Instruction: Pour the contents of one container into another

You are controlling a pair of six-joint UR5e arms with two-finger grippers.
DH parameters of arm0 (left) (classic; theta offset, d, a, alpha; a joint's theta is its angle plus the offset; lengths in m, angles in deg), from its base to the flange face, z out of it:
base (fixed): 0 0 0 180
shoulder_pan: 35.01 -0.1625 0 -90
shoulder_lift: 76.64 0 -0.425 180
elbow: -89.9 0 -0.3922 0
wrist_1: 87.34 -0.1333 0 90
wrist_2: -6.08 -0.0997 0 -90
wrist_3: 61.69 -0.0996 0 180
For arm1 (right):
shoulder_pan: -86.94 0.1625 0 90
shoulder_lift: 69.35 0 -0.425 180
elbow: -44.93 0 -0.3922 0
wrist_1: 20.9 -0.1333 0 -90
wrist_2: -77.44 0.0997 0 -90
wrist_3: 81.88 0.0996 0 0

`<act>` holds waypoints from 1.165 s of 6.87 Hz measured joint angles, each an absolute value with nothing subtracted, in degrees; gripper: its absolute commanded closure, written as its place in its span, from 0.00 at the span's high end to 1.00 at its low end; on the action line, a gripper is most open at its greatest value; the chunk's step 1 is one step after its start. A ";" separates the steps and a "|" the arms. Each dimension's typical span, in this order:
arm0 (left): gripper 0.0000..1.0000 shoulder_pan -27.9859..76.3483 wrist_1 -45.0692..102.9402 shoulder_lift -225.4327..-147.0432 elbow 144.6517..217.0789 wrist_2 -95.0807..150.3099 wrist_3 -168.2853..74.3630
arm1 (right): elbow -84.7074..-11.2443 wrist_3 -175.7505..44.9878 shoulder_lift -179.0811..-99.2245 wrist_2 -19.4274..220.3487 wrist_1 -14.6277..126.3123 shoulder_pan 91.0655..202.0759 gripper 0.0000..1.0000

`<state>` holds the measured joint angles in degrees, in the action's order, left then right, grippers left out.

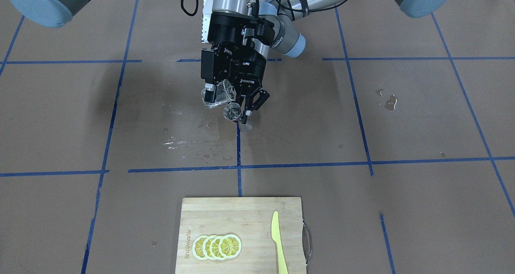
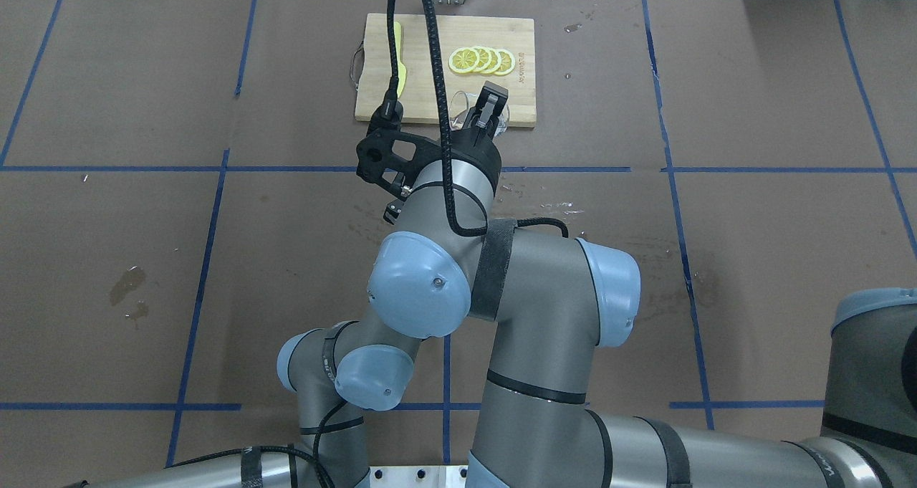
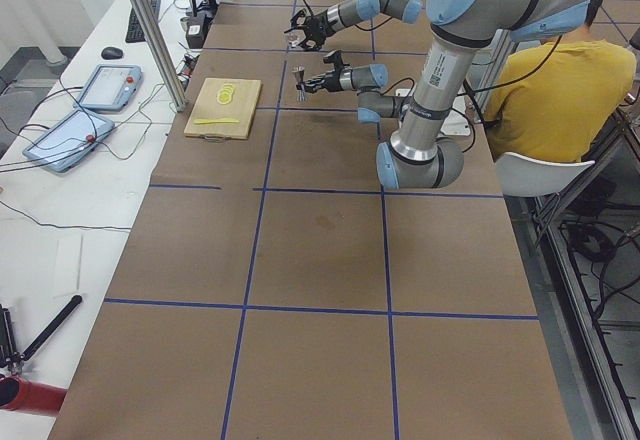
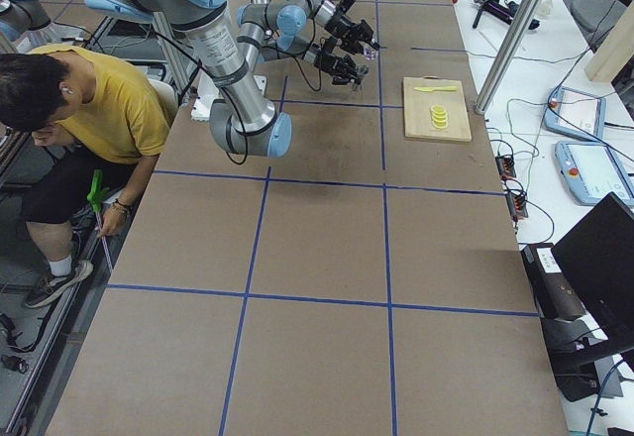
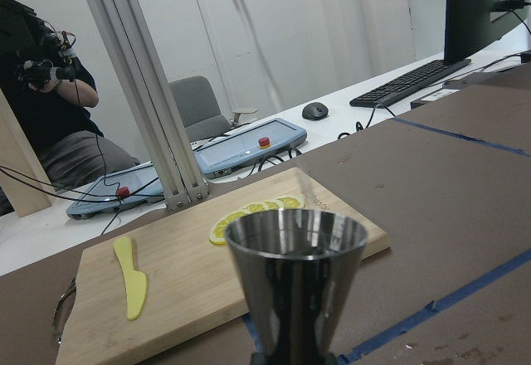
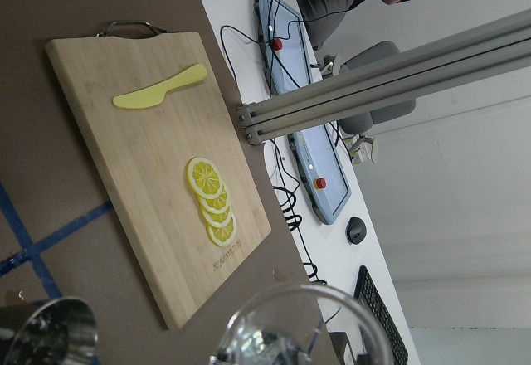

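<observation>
Holding one steel jigger (image 1: 233, 112) and one clear glass (image 1: 218, 95), the two hands meet over mid-tabletop (image 1: 422, 117).

Count: two hands, one jigger, one glass, one cutting board (image 1: 249, 221), four lemon slices (image 1: 217, 246), one yellow knife (image 1: 277, 242). The left hand (image 1: 245, 110) has its fingers pinched on the jigger's narrow waist, and the jigger is upright; contact with the tabletop cannot be confirmed. The right hand (image 2: 481, 112) is clamped on the glass, which is tilted with its mouth just beside the jigger's rim. Wet patches (image 1: 189, 142) lie on the brown paper beneath them. The board sits well apart, toward the operators' edge, with the slices overlapped in a row and the knife beside them. Nothing stands between board and hands. A person (image 3: 560, 90) in yellow sits behind the robot.
</observation>
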<state>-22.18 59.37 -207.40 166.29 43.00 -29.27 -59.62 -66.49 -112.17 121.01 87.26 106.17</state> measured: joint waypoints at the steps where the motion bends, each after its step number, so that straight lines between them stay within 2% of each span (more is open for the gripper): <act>1: 0.00 -22.18 59.40 -207.31 166.52 43.02 -29.28 | -60.38 -63.04 -113.54 121.39 84.12 106.33 0.18; 5: 0.00 -20.85 60.04 -203.80 173.27 43.19 -29.31 | -71.07 -41.99 -125.78 129.71 76.48 110.69 0.17; 8: 0.00 -18.49 69.14 -197.00 176.68 43.18 -27.27 | -74.10 -32.79 -136.97 133.40 67.26 113.58 0.15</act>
